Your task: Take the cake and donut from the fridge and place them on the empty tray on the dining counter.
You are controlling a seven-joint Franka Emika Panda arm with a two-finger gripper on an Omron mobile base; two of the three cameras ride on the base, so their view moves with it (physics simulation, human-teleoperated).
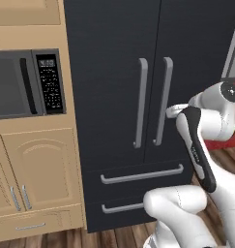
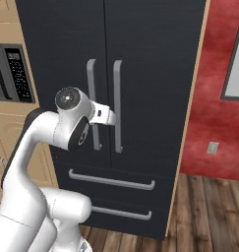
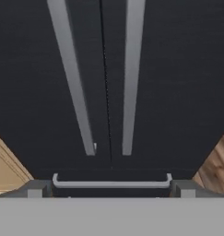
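microwave (image 1: 27, 83) in tan cabinets (image 1: 34, 169) left of black fridge (image 1: 114, 87), both doors shut, 2 grey bar handles (image 3: 72, 78) straight ahead of gripper (image 3: 111, 190), jaws spread wide, holding nothing, red wall (image 2: 214, 98) to the right

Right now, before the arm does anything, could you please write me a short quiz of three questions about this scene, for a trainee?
1. True or false: both doors of the fridge are closed.
2. What appliance sits in the wooden cabinets beside the fridge? A) oven B) microwave C) dishwasher
3. Is the gripper open or shut?

Key:
1. True; the two long door handles stand side by side, doors flush.
2. B, the microwave.
3. Open, holding nothing.
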